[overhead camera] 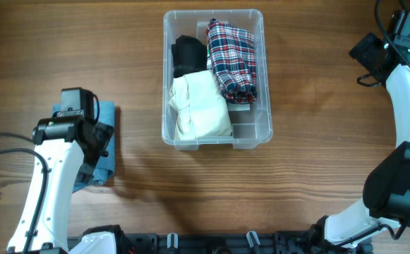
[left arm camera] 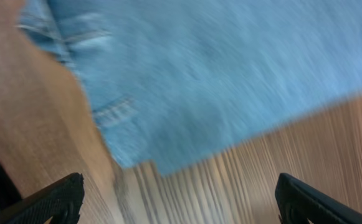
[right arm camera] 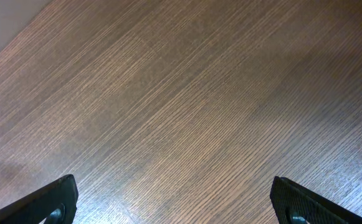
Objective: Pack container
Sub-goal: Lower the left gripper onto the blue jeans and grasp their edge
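The clear plastic container (overhead camera: 254, 134) stands at the table's middle back. It holds a folded red plaid cloth (overhead camera: 231, 59), a black cloth (overhead camera: 188, 55) and a cream cloth (overhead camera: 200, 106). A folded light blue denim garment (overhead camera: 107, 144) lies on the table at the left, mostly under my left arm; it also shows blurred in the left wrist view (left arm camera: 218, 74). My left gripper (left arm camera: 181, 202) is open and empty just above the denim's edge. My right gripper (right arm camera: 176, 205) is open and empty over bare wood at the far right.
The table is brown wood (overhead camera: 317, 106). My right arm (overhead camera: 406, 92) arcs along the right edge. My left arm (overhead camera: 53, 190) crosses the lower left corner. Arm bases sit at the front edge.
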Robot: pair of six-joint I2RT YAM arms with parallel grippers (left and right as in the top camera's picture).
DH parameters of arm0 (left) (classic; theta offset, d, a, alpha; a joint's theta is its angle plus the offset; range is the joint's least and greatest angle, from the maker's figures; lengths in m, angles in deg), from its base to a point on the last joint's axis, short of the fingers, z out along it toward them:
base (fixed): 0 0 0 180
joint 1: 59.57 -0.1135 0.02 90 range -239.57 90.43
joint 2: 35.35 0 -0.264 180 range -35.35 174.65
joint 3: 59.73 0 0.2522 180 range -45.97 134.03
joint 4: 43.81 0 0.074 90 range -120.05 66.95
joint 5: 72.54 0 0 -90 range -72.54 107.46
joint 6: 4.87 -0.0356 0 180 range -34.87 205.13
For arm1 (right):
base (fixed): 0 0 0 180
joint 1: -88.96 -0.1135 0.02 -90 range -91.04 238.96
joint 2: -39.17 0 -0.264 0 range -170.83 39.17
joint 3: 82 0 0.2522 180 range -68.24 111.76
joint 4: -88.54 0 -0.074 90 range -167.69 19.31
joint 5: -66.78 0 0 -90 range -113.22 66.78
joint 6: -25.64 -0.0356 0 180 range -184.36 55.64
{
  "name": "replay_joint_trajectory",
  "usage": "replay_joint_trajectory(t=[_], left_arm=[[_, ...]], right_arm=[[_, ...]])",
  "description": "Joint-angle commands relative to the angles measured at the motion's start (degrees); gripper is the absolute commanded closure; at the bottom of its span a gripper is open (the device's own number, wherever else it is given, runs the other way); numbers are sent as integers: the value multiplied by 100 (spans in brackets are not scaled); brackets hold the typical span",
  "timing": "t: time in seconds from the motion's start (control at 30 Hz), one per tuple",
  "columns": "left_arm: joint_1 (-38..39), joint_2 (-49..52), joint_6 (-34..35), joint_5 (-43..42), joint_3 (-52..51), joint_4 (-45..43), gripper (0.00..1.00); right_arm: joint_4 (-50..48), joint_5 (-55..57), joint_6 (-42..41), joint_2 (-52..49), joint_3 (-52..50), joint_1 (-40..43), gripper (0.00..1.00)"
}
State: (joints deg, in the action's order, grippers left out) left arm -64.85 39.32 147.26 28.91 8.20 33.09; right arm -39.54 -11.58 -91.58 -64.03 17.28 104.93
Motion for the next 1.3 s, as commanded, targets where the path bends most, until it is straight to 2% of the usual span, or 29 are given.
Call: replay_joint_trajectory(t=[0.0, 0.07, 0.1, 0.13, 0.17, 0.2, 0.33, 0.47, 0.53, 0.77, 0.9, 1.2, 1.27], left_arm=[[-409, 24, 901, 761, -221, -87, 10], [-695, 24, 887, 763, -221, -170, 39], [-835, 24, 887, 715, -221, -192, 59], [-909, 24, 887, 684, -221, -192, 68], [-1029, 24, 887, 638, -221, -192, 86], [-1093, 26, 887, 625, -223, -195, 96], [-1141, 35, 890, 577, -363, -417, 96], [-1141, 50, 887, 380, -826, -1377, 96], [-1141, 129, 887, 321, -922, -1576, 96], [-1141, 1010, 890, -203, -929, -1888, 96], [-1139, 1539, 885, -509, -929, -2354, 96], [-1134, 2511, 866, -1659, -927, -4704, 96], [-1134, 2524, 866, -1827, -927, -4953, 96]], right_arm=[[-15, 37, -83, -70, -4, -15, 0], [-15, 35, -85, -70, -4, -15, 0], [-15, 35, -85, -70, -4, -15, 0], [-15, 35, -87, -70, -4, -15, 0], [-15, 35, -83, -70, -4, -13, 0], [-15, 35, -85, -70, -4, -15, 0], [-15, 35, -83, -70, -4, -15, 0], [-15, 35, -85, -70, -4, -15, 0], [-15, 35, -87, -70, -4, -15, 0], [-15, 35, -85, -70, -4, -15, 0], [-15, 37, -83, -70, -4, -15, 0], [-15, 35, -85, -70, -4, -15, 0], [-15, 37, -85, -70, -4, -13, 0]])
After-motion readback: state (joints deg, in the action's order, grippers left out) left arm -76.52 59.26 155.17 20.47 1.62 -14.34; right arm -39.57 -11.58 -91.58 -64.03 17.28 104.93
